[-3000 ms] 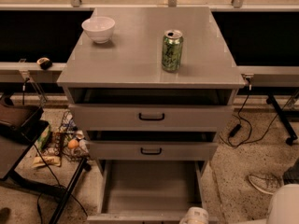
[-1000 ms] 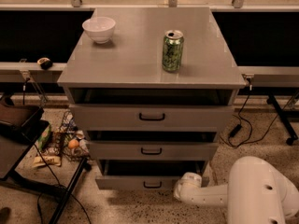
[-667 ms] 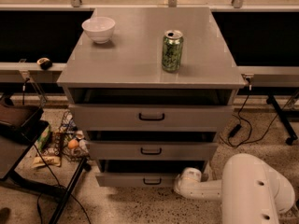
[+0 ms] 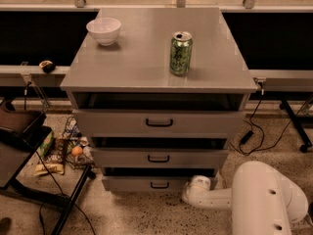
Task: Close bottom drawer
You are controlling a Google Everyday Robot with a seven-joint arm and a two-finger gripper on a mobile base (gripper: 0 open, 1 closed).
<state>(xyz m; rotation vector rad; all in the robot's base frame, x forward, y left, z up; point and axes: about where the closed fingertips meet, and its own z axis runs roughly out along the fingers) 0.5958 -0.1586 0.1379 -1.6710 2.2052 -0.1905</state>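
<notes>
camera view: hand [image 4: 197, 188] low beside the bottom drawer [image 4: 139, 183] front's right end; grip unclear.

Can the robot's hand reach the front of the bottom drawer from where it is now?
Probably yes. The hand is low near the floor, beside the right end of the bottom drawer, and nothing stands between them.

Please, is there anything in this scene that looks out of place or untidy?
Only the floor left of the cabinet: a heap of what look like snack packets lies there loose. The can and bowl stand upright. The gripper sits by the right end of the bottom drawer.
</notes>
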